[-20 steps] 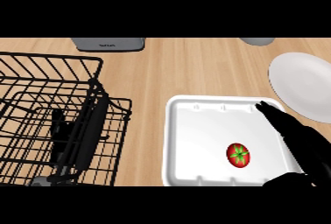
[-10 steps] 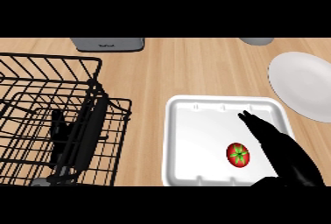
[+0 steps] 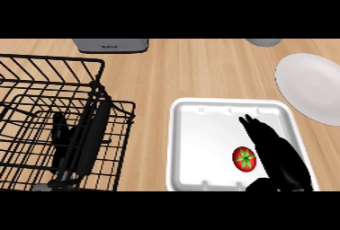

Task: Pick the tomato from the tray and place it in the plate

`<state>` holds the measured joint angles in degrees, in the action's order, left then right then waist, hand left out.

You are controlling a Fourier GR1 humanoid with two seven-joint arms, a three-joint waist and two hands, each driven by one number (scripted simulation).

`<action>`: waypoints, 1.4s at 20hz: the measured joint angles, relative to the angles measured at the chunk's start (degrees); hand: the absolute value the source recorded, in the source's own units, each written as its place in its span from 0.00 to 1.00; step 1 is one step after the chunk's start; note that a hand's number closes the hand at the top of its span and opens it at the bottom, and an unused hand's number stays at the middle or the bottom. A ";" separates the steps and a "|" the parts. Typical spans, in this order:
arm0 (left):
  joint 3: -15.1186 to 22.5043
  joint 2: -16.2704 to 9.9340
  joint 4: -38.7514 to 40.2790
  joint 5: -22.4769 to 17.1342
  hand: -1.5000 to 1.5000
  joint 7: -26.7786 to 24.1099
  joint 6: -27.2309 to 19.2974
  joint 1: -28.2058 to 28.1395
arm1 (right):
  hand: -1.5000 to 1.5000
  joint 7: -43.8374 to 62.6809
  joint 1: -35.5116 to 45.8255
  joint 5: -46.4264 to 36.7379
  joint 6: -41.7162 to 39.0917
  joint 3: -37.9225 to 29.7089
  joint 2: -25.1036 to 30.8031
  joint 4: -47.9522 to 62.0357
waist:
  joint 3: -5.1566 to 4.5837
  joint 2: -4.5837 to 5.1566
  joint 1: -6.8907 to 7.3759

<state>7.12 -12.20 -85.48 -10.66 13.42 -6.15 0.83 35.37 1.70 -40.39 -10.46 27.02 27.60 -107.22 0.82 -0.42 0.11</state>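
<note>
Red and still ungrasped, the tomato (image 3: 244, 158) lies in the white tray (image 3: 199, 130), just below its centre. Just right of it, the right hand (image 3: 275, 152) is held with fingers straight. The plate (image 3: 312, 85), beyond the tray's upper right corner, remains unfilled; grasping and transfer are left.
</note>
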 measured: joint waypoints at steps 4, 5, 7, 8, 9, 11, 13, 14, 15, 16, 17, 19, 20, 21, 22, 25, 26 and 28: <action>-0.02 0.13 -0.23 0.68 0.50 0.64 -0.26 -0.04 | 0.00 -1.33 0.57 -0.94 -0.47 -0.93 -1.28 2.54 | -0.01 0.02 0.03; -0.15 0.20 -0.09 0.45 0.50 0.37 0.13 -0.08 | 0.00 -1.13 0.47 -1.28 -0.82 -0.65 -1.68 2.68 | 0.04 -0.01 0.00; -0.48 0.39 -0.19 0.03 0.50 0.32 0.62 -0.16 | 0.00 -1.52 1.02 -1.83 -1.11 -0.44 -2.71 4.53 | 0.02 0.01 0.03; -0.52 0.40 -0.31 0.10 0.50 0.44 0.84 -0.19 | 0.00 -1.65 1.32 -2.06 -1.52 -0.53 -3.12 5.09 | -0.04 0.03 0.04; -0.52 0.44 -0.23 0.26 0.50 0.39 0.87 -0.17 | 0.00 -2.29 1.11 -2.79 -0.97 -0.16 -3.61 6.41 | -0.01 0.01 0.05; -0.70 0.59 -0.11 0.21 0.50 0.33 0.90 -0.15 | 1.00 -3.04 1.22 -3.45 -1.89 0.35 -3.66 7.98 | 0.03 -0.02 0.09; -0.47 0.54 0.15 0.67 0.50 0.28 0.69 -0.03 | 1.00 -5.21 1.67 -3.92 -2.79 0.91 -2.96 9.47 | 0.18 -0.08 0.12; -0.59 0.65 0.36 0.48 0.50 -0.02 0.86 -0.01 | 1.00 -5.97 2.54 -4.44 -3.10 1.02 -2.91 10.44 | 0.27 -0.09 0.14; -0.59 0.65 0.54 0.30 0.50 -0.16 1.01 0.02 | 1.00 -6.88 2.58 -5.28 -2.74 1.30 -2.68 11.04 | 0.33 -0.15 0.13; -0.60 0.65 0.27 0.47 0.50 0.15 0.88 -0.03 | 1.00 -7.57 2.59 -6.38 -1.84 1.78 -2.99 12.09 | 0.24 -0.12 0.13; -0.71 0.70 0.29 0.41 0.50 0.13 0.88 -0.06 | 1.00 -8.15 2.64 -7.04 -1.52 1.84 -3.03 12.45 | 0.21 -0.16 0.11; -0.91 0.75 -0.02 0.31 0.50 0.37 1.08 -0.19 | 1.00 -8.60 2.76 -8.87 -0.42 2.26 -3.75 13.08 | 0.03 -0.16 0.05; -0.87 0.74 -0.05 0.63 0.50 0.60 0.74 -0.18 | 1.00 -9.47 2.30 -9.32 0.00 1.92 -3.17 12.98 | 0.03 -0.20 0.05; -1.06 0.86 0.29 0.22 0.50 -0.04 1.16 -0.19 | 1.00 -10.44 2.66 -9.71 0.64 1.50 -3.18 13.74 | 0.14 -0.27 0.02; -1.11 0.89 0.40 0.11 0.50 -0.17 1.27 -0.19 | 1.00 -10.93 2.50 -10.21 0.90 1.36 -2.99 13.58 | 0.20 -0.30 -0.01; -0.76 0.97 0.02 0.08 0.50 0.40 1.46 0.46 | 1.00 -3.87 7.57 -10.29 2.22 -4.08 -7.48 18.40 | -0.03 0.23 0.87; -0.63 1.05 -0.17 -0.02 0.50 0.55 1.57 0.75 | 1.00 -0.57 9.23 -10.48 3.19 -6.48 -8.95 20.11 | -0.07 0.60 1.30; -0.42 1.16 -0.63 -0.14 0.50 0.86 1.76 1.20 | 1.00 5.98 12.22 -10.77 5.45 -11.62 -11.16 22.88 | -0.17 1.25 2.01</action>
<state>6.70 -11.04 -86.11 -10.80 14.28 -4.38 2.03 41.35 13.92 -51.16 -5.01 15.40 16.45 -84.34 0.65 0.83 2.13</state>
